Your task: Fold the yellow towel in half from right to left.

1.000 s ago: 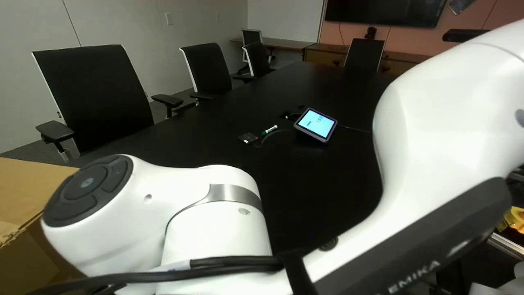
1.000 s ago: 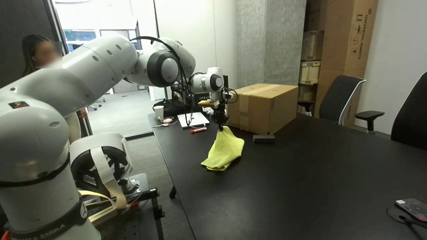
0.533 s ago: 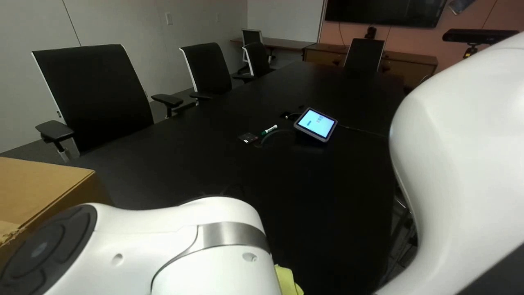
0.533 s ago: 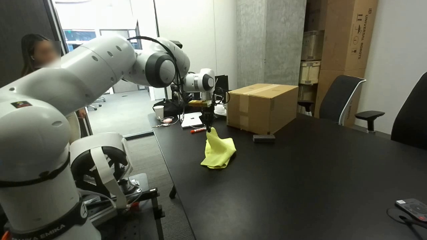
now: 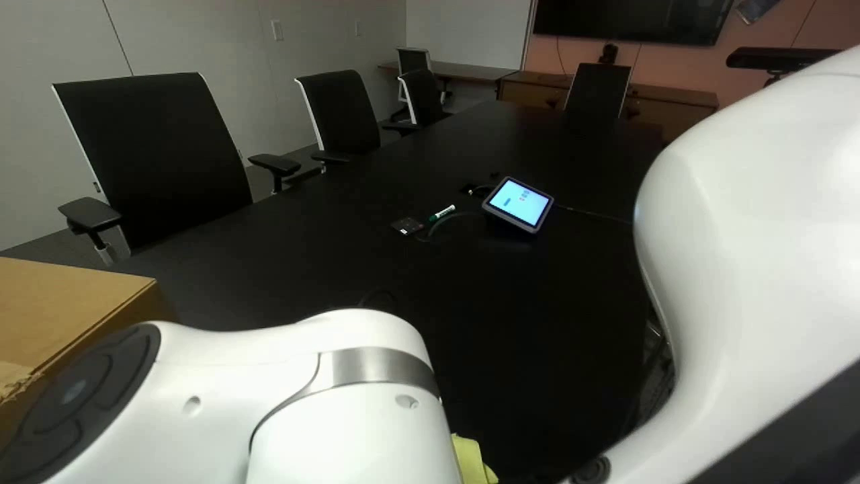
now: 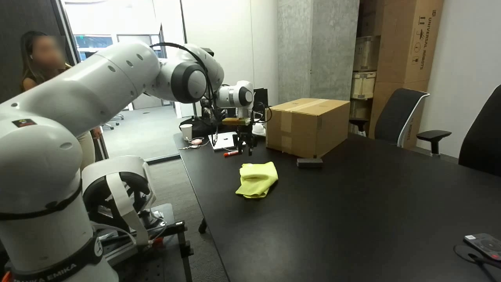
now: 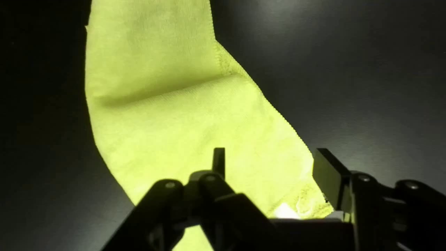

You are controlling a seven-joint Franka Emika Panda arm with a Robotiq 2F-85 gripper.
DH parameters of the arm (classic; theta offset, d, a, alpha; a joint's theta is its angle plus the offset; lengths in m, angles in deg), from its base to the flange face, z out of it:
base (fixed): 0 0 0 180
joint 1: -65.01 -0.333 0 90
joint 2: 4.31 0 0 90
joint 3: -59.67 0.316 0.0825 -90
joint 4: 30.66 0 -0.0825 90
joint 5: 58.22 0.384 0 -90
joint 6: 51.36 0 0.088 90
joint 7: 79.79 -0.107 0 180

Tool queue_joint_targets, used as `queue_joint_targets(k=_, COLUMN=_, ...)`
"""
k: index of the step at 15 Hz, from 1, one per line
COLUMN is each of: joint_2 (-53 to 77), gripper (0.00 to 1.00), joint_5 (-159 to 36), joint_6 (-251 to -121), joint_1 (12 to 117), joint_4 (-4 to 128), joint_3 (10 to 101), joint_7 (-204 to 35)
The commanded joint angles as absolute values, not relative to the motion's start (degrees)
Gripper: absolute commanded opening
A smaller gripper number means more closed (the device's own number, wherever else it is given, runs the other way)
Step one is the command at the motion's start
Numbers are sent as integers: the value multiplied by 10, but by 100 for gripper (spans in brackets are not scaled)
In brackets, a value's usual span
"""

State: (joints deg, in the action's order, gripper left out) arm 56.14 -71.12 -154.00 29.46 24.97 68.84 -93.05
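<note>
Thin lemon-yellow cloth towel (image 6: 258,178): in an exterior view it lies on the long black table (image 6: 352,211), at six o'clock from the middle of that view, and I judge the fold made, for the cloth sits gathered into a compact, doubled patch. The black two-fingered gripper (image 6: 245,152) hangs between eleven and twelve o'clock of the towel, dark table showing between its tips and the fabric, so the release looks done as well. What seems left is to move clear and perhaps to square the edges, since the outline is lopsided. A large tan cardboard box (image 6: 295,131) stands between one and two o'clock of the towel, not touching it.

In an exterior view, the smooth white robot arm (image 5: 356,430) covers nearly all of the towel; only a rumpled yellow bit shows, between five and six o'clock, too little to judge the fold fairly.

In the wrist view the gripper's fingers stand parted, nothing pinched between them. The towel runs from eleven o'clock to six, pale and mostly smooth. A soft, shadowed crease crosses it, and nubbly weave peeps out at twelve o'clock and between four and five, which suggests layers not quite matched.
</note>
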Motion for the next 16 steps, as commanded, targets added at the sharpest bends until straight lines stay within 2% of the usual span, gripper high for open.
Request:
queue_joint_targets(k=1, joint_2=527, gripper=97, joint_5=-720, joint_6=-1521, joint_1=316, joint_4=272, joint_3=668, joint_7=-934)
queue_joint_targets(k=2, joint_2=520, gripper=100, joint_5=-729, joint_6=-1525, joint_1=322, joint_4=282, joint_3=652, joint_7=-940)
queue_joint_targets(k=9, joint_2=452, gripper=100, joint_5=-736, joint_6=-1557, joint_1=389, joint_4=394, joint_3=590, joint_7=-951)
queue_joint_targets(k=16, joint_2=358, gripper=100, joint_5=-726, joint_6=-1620, joint_1=463, joint_4=576, joint_3=568, joint_7=-1015)
